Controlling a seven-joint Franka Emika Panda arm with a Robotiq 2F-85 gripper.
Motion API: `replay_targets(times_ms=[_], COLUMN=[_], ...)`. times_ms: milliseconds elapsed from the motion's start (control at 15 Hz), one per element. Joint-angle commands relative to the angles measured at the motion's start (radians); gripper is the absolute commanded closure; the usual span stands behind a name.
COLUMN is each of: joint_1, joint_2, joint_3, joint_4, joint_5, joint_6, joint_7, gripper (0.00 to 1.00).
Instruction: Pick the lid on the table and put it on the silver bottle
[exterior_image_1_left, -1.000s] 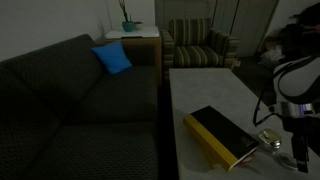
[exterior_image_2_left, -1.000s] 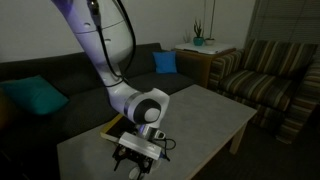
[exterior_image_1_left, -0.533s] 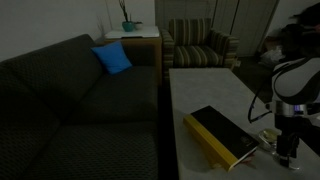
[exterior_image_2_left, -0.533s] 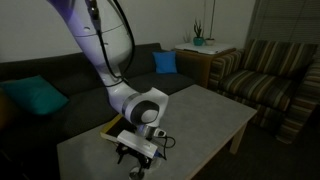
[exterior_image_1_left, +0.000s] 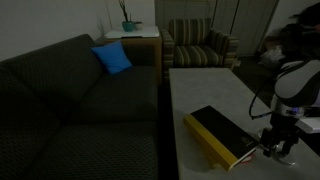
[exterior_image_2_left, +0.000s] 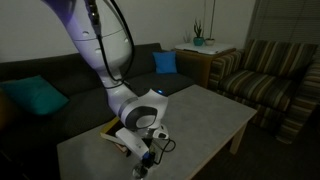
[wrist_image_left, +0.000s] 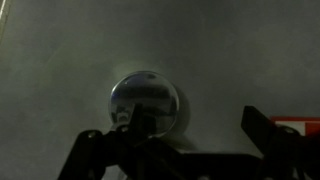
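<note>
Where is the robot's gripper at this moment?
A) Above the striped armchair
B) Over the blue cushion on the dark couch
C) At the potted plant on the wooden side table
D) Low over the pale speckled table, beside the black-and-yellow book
D: in an exterior view the gripper hangs low over the pale speckled table, right beside the end of the black-and-yellow book.
</note>
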Motion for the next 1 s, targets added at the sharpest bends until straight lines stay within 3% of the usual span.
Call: replay_targets(times_ms=[0, 333, 667, 933], joint_1=[0.001, 0.012, 0.043, 0.046], joint_2=[-0.002, -0.023, -0.058, -0.094], joint_3=[-0.005, -0.006, -0.039, -0.059], joint_4=[-0.071, -0.156, -0.244, -0.356], joint_5=[0.021, 0.004, -0.031, -0.069], joint_6=[0.195, 0.411, 0.438, 0.555], joint_7=[0.034, 0.067, 0.061, 0.042], gripper=[0.00, 0.00, 0.00, 0.00])
